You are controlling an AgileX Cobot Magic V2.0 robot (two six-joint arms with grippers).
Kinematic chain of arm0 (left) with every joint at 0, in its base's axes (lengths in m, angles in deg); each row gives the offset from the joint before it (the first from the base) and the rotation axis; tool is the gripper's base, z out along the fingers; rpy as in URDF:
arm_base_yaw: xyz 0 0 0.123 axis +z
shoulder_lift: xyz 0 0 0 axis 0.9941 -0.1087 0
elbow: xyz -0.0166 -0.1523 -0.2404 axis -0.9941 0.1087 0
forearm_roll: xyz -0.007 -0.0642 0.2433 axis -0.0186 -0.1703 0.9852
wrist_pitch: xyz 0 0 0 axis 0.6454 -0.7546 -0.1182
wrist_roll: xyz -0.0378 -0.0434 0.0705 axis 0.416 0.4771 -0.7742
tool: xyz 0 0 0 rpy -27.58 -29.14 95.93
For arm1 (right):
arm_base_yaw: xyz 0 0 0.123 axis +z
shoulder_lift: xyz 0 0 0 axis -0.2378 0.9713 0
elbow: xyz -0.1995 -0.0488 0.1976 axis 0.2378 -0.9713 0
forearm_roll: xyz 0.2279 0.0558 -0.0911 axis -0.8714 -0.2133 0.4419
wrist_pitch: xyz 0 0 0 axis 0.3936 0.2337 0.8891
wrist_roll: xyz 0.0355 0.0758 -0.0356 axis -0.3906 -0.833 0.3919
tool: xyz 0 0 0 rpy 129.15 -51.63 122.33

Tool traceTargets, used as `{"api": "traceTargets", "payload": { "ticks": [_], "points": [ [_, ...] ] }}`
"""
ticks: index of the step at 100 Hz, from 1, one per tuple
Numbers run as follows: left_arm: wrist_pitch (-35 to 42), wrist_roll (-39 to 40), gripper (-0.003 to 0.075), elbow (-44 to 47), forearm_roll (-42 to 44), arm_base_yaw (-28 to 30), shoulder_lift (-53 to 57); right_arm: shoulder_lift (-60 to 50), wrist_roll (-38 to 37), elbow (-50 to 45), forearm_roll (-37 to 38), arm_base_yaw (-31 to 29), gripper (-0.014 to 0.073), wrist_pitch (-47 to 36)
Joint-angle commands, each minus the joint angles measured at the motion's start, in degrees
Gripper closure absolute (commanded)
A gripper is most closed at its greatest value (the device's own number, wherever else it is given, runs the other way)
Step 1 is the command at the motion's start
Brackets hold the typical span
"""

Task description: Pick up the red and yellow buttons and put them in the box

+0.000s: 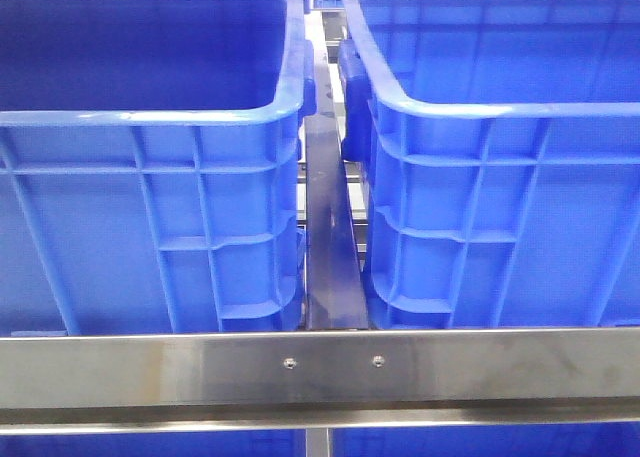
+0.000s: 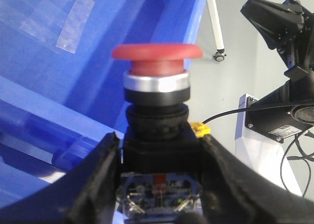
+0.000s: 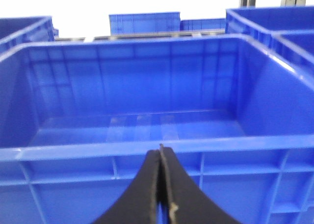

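Note:
In the left wrist view my left gripper (image 2: 161,148) is shut on the red button (image 2: 157,57). This is a red mushroom cap on a silver ring and a black body, held upright between the fingers (image 2: 100,180). A small yellow bit (image 2: 201,130) pokes out behind the black body; I cannot tell whether it is the yellow button. A blue box (image 2: 73,62) lies behind and beside the held button. My right gripper (image 3: 160,150) is shut with nothing in it, just in front of the near rim of another blue box (image 3: 147,148). Neither gripper shows in the front view.
Two large blue crates, left (image 1: 150,117) and right (image 1: 490,107), stand side by side on a metal frame, with a dark rail (image 1: 330,237) between them and a steel bar (image 1: 320,367) across the front. More blue crates (image 3: 144,23) stand farther back. The other arm (image 2: 289,62) and a tripod leg (image 2: 216,28) show.

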Motion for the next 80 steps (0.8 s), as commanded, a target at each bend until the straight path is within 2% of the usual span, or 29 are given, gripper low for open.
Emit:
{"api": "traceTargets", "payload": {
  "ticks": [1,12,40,53,58,63,75,80],
  "points": [
    [0.66,-0.17,0.0567,-1.69,-4.19,-0.40,2.57,-1.15,0.08,4.18,-0.02,-0.27,0.0662,0.08],
    [0.66,-0.17,0.0567,-1.69,-4.19,-0.40,2.57,0.57,0.08,9.73,-0.02,-0.27,0.0662,11.18],
    [0.66,-0.17,0.0567,-1.69,-4.19,-0.40,2.57,10.75,0.13,22.39,-0.02,-0.27,0.0662,25.71],
    [0.66,-0.17,0.0567,-1.69,-4.19,-0.40,2.57,16.80,2.37,27.11,-0.08,-0.27,0.0638,29.07],
    [0.66,-0.17,0.0567,-1.69,-4.19,-0.40,2.57,19.39,3.28,28.87,-0.08,-0.27,0.0585,30.31],
    [0.66,-0.17,0.0567,-1.69,-4.19,-0.40,2.57,21.66,3.34,30.72,-0.08,-0.27,0.0495,32.07],
    [0.66,-0.17,0.0567,-1.69,-4.19,-0.40,2.57,26.80,3.34,35.50,-1.23,-0.27,0.0197,36.98],
    [0.66,-0.17,0.0567,-1.69,-4.19,-0.40,2.57,28.55,3.34,37.11,-2.07,-0.27,0.0109,38.07]
  ]
}}
